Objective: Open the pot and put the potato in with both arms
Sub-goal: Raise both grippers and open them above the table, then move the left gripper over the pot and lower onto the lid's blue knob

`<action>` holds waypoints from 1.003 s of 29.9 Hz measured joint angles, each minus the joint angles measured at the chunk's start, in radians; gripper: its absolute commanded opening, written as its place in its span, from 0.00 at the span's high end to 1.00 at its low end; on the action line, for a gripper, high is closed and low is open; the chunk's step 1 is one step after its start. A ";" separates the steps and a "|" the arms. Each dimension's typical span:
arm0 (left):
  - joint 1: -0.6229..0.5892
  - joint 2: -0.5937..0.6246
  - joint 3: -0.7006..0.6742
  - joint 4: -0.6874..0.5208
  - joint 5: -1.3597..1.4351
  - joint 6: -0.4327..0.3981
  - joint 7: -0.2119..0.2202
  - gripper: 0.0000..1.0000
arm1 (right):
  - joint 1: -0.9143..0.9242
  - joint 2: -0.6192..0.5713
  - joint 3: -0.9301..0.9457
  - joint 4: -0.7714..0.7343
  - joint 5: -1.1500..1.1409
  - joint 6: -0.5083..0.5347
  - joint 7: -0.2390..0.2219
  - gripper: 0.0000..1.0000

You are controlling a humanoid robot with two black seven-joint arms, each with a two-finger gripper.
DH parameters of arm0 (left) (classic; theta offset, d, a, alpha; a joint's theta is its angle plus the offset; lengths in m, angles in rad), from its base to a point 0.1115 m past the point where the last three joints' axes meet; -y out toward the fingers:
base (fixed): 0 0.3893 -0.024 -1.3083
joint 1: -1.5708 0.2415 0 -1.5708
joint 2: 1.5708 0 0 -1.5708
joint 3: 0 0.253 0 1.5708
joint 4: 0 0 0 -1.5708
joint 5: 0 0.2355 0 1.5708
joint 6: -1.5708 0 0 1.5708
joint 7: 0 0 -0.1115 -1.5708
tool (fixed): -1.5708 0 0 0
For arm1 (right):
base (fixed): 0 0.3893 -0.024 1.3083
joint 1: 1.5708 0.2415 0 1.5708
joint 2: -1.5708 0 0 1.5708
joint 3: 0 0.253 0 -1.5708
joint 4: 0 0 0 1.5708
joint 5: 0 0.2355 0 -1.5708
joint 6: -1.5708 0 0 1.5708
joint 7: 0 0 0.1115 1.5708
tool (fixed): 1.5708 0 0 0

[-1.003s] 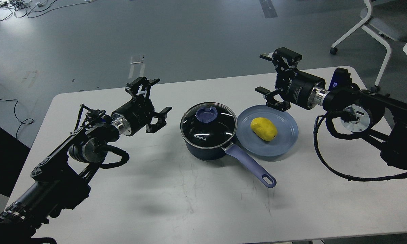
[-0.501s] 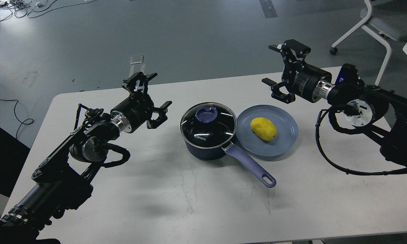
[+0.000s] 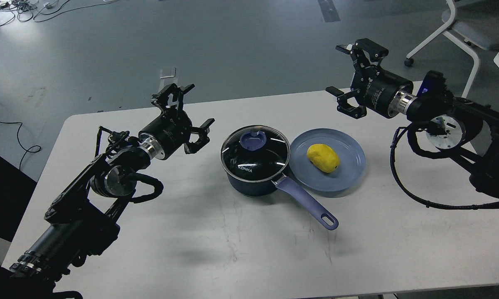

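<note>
Nearest in, the pot's lavender handle [image 3: 307,203] angles toward us across the scuffed white table [image 3: 232,249]. The pot [image 3: 253,182], dark navy and round, sits mid-table under a glass lid [image 3: 255,154] with a blue knob. Just right of it, touching its rim, the flat blue plate [image 3: 349,166] carries the smooth yellow potato [image 3: 323,158]. Left gripper [image 3: 189,112] hovers just left of the pot, claws spread wide, empty. Right gripper [image 3: 349,68] hangs beyond the plate, spread wide, empty too. Behind: grey floor, white chair [image 3: 461,29].
</note>
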 measured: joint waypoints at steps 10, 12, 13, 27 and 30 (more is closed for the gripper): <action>0.000 -0.030 0.001 0.000 0.006 0.002 -0.003 0.02 | 0.000 -0.015 0.000 -0.004 -0.001 0.001 0.000 0.00; 0.000 -0.031 0.001 0.000 0.006 0.002 -0.007 0.02 | 0.000 -0.023 0.003 -0.004 0.000 0.002 0.000 0.00; 0.000 -0.031 0.001 0.000 0.006 0.001 -0.013 0.02 | -0.001 -0.029 0.008 -0.004 0.001 0.003 0.000 0.00; -0.059 0.003 -0.008 -0.003 0.253 0.056 -0.162 0.02 | -0.025 -0.078 0.023 0.003 0.003 0.005 0.011 0.00; -0.070 0.020 0.009 -0.036 0.573 0.149 -0.313 0.02 | -0.029 -0.080 0.023 0.003 0.003 0.005 0.012 0.00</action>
